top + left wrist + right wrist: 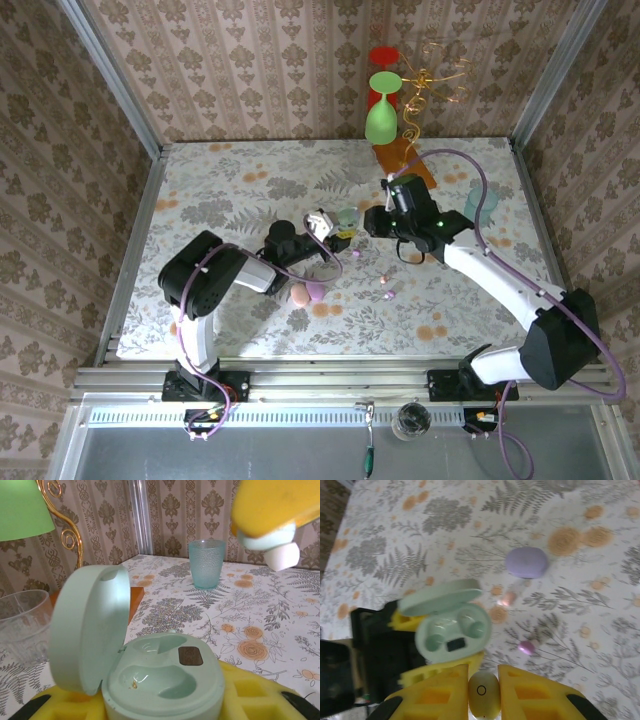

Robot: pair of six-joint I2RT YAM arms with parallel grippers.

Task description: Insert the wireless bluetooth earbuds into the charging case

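Observation:
The mint charging case (165, 680) stands open, lid (87, 630) swung up to the left, both wells empty. My left gripper (162, 702) is shut on its base with yellow foam pads (260, 695). The right wrist view has the same case (452, 630) just ahead of my right gripper (484, 680), which is shut on a pale yellowish earbud (484, 695) with a ring mark. That earbud (272, 545) hangs above and to the right of the case, apart from it. From above, the two grippers (335, 232) (372, 222) meet mid-table. Loose pink (508, 598) and lilac (526, 647) earbuds lie on the cloth.
A closed lilac case (526, 562) lies beyond the loose earbuds, with a pink case (298, 294) beside it. A teal cup (206, 562) stands at the right. A clear glass (22, 625), green goblet (382, 105) and gold wire stand (430, 80) sit at the back.

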